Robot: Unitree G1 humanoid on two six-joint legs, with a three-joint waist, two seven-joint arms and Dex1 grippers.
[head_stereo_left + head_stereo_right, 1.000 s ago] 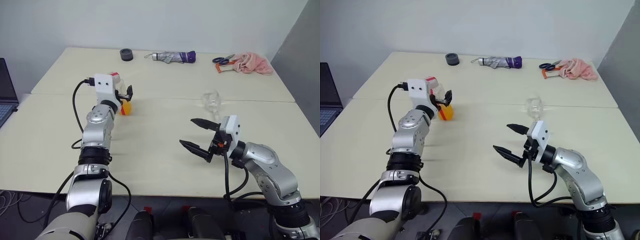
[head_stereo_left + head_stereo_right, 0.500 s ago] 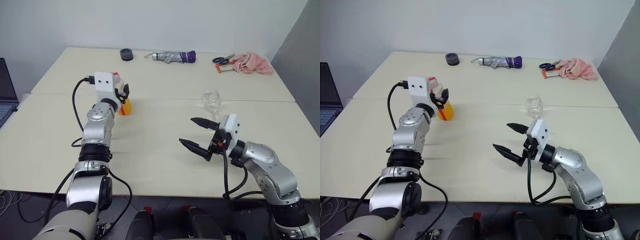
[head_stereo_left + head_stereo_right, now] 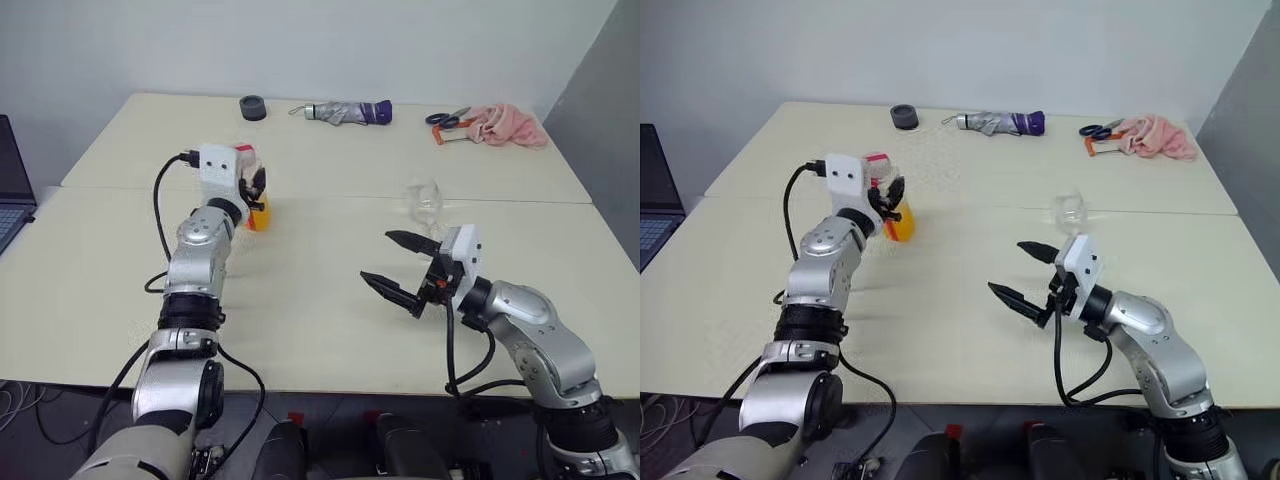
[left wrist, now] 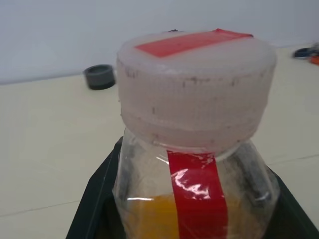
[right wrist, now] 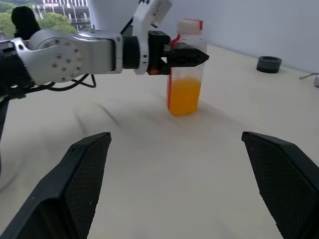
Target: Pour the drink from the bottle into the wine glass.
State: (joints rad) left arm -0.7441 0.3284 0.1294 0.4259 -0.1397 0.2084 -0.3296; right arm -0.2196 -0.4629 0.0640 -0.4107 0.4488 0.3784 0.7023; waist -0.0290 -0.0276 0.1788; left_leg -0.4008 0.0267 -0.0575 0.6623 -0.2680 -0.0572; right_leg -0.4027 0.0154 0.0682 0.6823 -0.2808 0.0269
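Nearest, the right claw hangs spread wide and empty over the bench, with the wine glass standing upright just beyond it. Farther off on the left, the left claw is pinching the bottle just below its white-and-red cap; the orange drink fills its lower part. The bottle seems to rest on the bench, so this looks like the grasp step. Next it needs lifting and carrying right towards the glass, and the cap must come off before any pouring.

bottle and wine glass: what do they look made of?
Bottle: looks like thin clear plastic, glossy, with glare streaks; matte whitish cap, shiny red tape stripe. Wine glass: probably glass, colourless, the table showing through; clear plastic can't be excluded.
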